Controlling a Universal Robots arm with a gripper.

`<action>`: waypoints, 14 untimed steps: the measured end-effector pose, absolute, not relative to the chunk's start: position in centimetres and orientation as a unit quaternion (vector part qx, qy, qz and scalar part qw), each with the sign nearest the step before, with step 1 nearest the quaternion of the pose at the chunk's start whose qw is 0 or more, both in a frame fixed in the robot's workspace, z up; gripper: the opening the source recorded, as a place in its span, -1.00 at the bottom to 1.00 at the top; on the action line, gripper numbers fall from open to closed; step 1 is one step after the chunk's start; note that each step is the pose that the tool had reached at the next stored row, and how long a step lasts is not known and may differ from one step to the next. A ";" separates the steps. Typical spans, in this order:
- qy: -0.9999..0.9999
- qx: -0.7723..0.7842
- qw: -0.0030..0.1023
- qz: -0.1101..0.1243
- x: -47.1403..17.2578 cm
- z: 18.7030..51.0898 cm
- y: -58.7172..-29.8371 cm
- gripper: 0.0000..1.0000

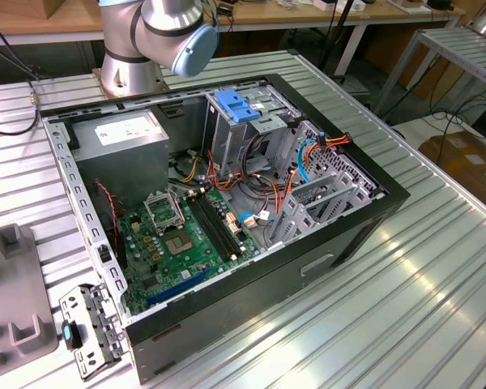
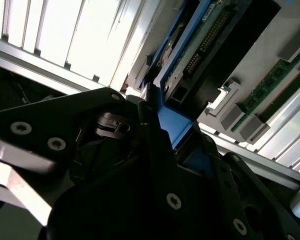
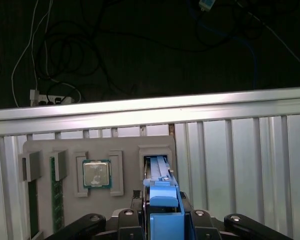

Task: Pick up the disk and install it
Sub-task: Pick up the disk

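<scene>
In both wrist views the disk [image 3: 157, 167] [image 2: 200, 40] stands on edge, with a blue plastic frame along its sides and its connector row showing only in the second. My gripper [image 3: 163, 210] [image 2: 177, 132] is shut on the disk's blue frame, a dark finger [image 3: 139, 217] pressed against each side. The disk's far end sits at a slot in the grey holder tray [image 3: 130, 145]. I cannot tell whether it still rests in that slot. The open computer case [image 1: 356, 235] lies on the table in the exterior view.
The tray also holds a processor [image 3: 96, 175] and memory sticks [image 3: 55, 200]. Inside the case are a drive cage with a blue bracket [image 1: 235, 105], a grey power supply [image 1: 125, 134], loose cables and the motherboard [image 1: 186, 235]. The arm's base [image 1: 130, 65] stands behind the case.
</scene>
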State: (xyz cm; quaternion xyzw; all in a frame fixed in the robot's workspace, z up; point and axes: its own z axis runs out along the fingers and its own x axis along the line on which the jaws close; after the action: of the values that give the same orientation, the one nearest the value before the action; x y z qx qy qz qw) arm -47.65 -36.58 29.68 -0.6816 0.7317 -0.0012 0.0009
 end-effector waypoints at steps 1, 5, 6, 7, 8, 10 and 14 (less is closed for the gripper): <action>0.731 -0.682 0.001 -0.001 -47.7 29.7 -36.6 -0.25; 0.731 -0.682 0.001 -0.001 -47.6 29.7 -36.6 -0.25; 0.731 -0.682 0.001 -0.001 -47.6 29.7 -36.6 -0.25; 0.731 -0.682 0.001 -0.001 -47.6 29.7 -36.6 -0.25; 0.731 -0.683 0.001 -0.001 -47.6 29.7 -36.6 -0.25; 0.731 -0.683 0.001 -0.001 -47.7 29.7 -36.6 -0.25; 0.731 -0.683 0.001 -0.001 -47.6 29.8 -36.6 -0.25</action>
State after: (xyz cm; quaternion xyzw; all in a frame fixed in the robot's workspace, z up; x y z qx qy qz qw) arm -47.65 -36.58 29.83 -0.6826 0.7308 -0.0012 0.0009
